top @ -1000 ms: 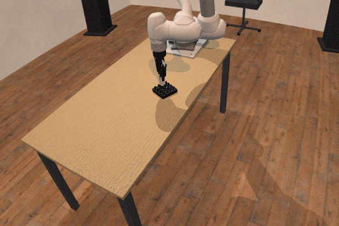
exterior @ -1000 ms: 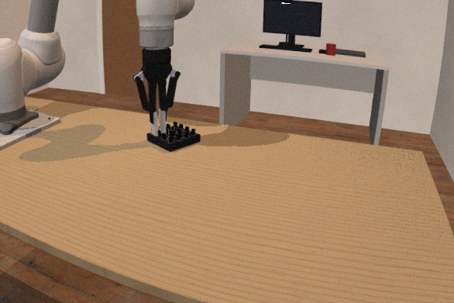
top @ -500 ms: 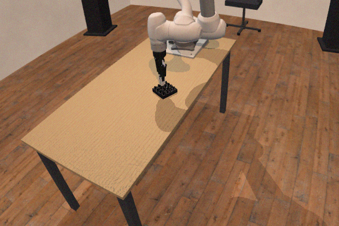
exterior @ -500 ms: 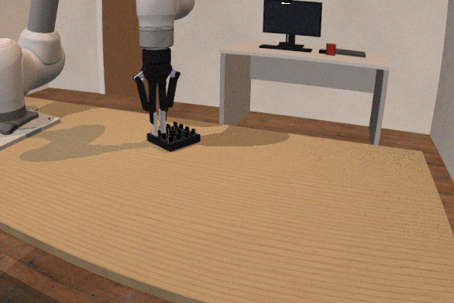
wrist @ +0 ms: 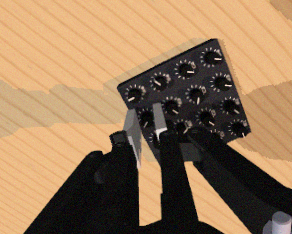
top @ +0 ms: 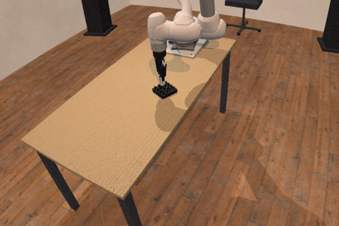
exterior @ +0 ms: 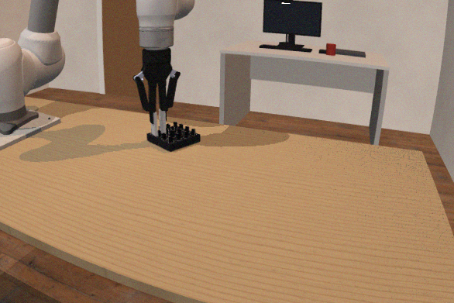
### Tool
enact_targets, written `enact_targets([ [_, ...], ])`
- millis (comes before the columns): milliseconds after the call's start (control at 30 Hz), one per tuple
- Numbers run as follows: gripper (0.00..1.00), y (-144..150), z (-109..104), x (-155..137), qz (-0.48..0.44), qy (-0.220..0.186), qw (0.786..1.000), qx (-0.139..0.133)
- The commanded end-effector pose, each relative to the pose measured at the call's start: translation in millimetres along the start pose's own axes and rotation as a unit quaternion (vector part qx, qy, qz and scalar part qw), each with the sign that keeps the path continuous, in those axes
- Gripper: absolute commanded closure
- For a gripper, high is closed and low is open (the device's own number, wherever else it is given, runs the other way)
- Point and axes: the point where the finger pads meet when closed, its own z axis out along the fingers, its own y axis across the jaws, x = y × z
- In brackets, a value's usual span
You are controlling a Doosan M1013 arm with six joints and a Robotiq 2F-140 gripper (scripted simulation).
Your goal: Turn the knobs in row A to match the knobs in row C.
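Note:
The black knob box (top: 164, 95) (exterior: 185, 142) (wrist: 178, 88) stands flat on the table (top: 95, 104) (exterior: 252, 202). By the printed names, its rear edge seems to be at the left in the wrist view; the socket is not clear. My gripper (top: 162, 82) (exterior: 158, 132) (wrist: 147, 119) points down over the rear row, its fingers narrowly apart on either side of what seems to be knob A3 (wrist: 146, 119); no grip shows. Knob A4 (wrist: 134, 94) points lower left in the wrist view, C4 (wrist: 185, 69) right, and C3 (wrist: 196, 94) down. A1 and C1 are hidden or partly hidden by the fingers.
The arm's base plate (top: 185, 53) (exterior: 42, 126) is on the table behind the box. A separate desk (exterior: 310, 59) with a monitor (exterior: 292, 18) and a red cup (exterior: 331, 49) stands beyond. A chair (top: 244, 2) stands on the floor.

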Motion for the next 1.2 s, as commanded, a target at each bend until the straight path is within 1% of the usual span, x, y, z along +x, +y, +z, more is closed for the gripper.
enact_targets([
  [0,0.88,0.0,-0.1,0.0,0.0,0.0,1.0,0.0],
  [200,0.88,0.0,-0.1,0.0,0.0,0.0,1.0,0.0],
  [233,0.95,0.0,-0.1,0.0,0.0,0.0,1.0,0.0],
  [1167,0.95,0.0,-0.1,0.0,0.0,0.0,1.0,0.0],
])
